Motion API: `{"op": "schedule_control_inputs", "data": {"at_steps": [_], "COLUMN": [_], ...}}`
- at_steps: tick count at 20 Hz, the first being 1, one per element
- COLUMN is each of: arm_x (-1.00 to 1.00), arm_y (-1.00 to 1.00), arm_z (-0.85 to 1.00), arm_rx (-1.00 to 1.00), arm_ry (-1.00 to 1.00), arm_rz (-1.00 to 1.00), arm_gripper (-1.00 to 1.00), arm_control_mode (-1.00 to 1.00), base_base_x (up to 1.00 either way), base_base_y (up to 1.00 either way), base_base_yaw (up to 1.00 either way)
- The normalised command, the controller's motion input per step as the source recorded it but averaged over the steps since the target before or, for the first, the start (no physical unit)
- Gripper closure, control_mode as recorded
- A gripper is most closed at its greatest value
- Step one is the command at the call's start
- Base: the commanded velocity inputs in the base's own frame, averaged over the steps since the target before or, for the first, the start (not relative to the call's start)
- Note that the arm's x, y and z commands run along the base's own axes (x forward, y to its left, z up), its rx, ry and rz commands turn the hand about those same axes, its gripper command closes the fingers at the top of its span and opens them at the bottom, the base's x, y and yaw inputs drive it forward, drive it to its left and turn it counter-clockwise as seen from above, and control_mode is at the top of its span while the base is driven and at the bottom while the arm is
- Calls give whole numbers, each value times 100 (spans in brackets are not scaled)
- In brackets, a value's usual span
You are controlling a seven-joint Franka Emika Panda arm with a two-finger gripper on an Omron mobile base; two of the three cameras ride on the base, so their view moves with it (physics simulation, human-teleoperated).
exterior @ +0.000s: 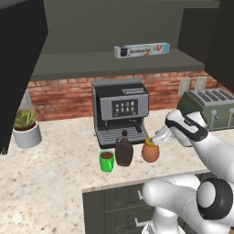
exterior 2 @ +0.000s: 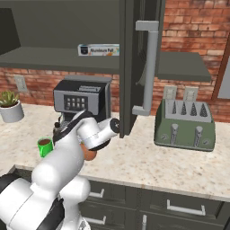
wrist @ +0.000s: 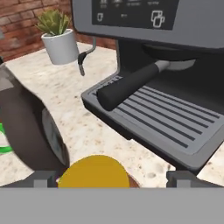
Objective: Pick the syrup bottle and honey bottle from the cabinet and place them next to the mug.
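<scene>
The green mug stands on the counter in front of the coffee machine. The dark brown syrup bottle is right beside it, and the orange honey bottle stands just right of that. My gripper hovers at the honey bottle's yellow lid, open, its fingertips wide on either side with a gap showing. The hand view has the syrup bottle at the left. From the right base view the mug shows, and the honey bottle peeks from behind my arm. The cabinet stands open above.
A coffee machine stands directly behind the bottles, its portafilter handle jutting forward. A toaster sits at the right, a potted plant at the left. A foil box lies on the cabinet shelf. An open cabinet door hangs near my arm.
</scene>
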Motion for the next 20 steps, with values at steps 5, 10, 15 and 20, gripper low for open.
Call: {"op": "schedule_control_inputs", "data": {"at_steps": [5, 10, 15, 20], "arm_x": [-17, -23, -51, -46], "arm_y": [0, 0, 0, 1], "arm_z": [42, 26, 40, 60], "arm_rx": [0, 0, 0, 0], "arm_ry": [0, 0, 0, 0], "arm_rz": [0, -3, -9, -14], "arm_gripper": [-100, -100, -100, -100], "arm_control_mode": [-100, -100, -100, -100], "base_base_x": [0, 0, 0, 0], "base_base_y": [0, 0, 0, 0], "base_base_yaw": [0, 0, 0, 0]}}
